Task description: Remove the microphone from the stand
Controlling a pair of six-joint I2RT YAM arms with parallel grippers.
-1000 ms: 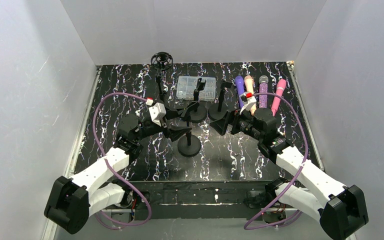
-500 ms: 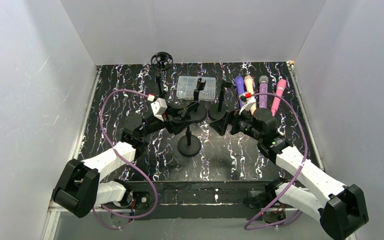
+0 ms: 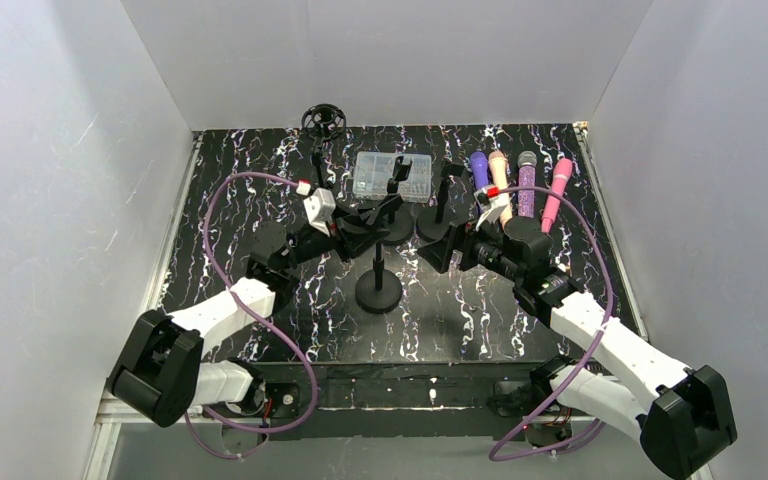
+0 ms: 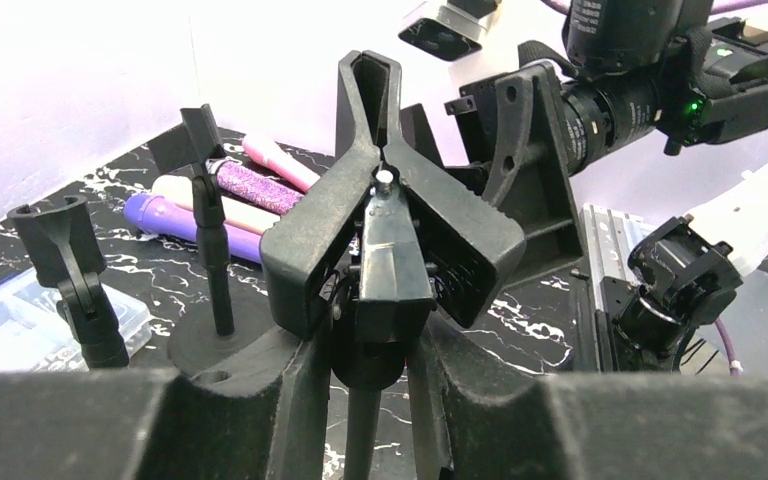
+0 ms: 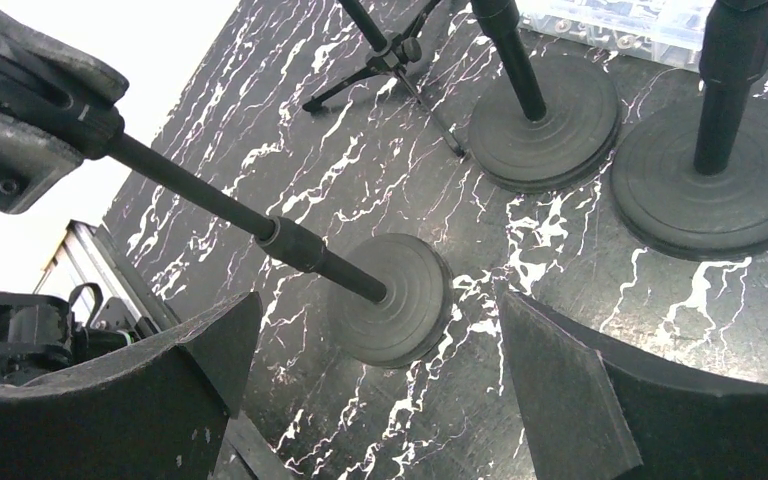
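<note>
The front microphone stand (image 3: pixel 378 288) has a round black base and a black spring clip (image 4: pixel 380 200) on top; the clip is empty. My left gripper (image 3: pixel 358 228) is shut on the stand's neck joint just under the clip (image 4: pixel 375 350). Several microphones lie flat at the back right: purple (image 3: pixel 478 168), beige (image 3: pixel 500 170), glittery purple (image 3: pixel 526 182) and pink (image 3: pixel 557 188). My right gripper (image 3: pixel 438 252) is open and empty, to the right of the stand; its wrist view shows the stand's pole and base (image 5: pixel 390 300) beyond the fingers (image 5: pixel 380 370).
Two more round-base stands (image 3: pixel 395 228) (image 3: pixel 438 222) with empty clips stand behind the front one. A tripod stand with a shock mount (image 3: pixel 322 122) is at the back left. A clear plastic box (image 3: pixel 392 175) lies at the back. White walls enclose the table.
My left gripper has closed on the stand just under the clip, and the left arm has moved a little. The right arm has barely moved.
</note>
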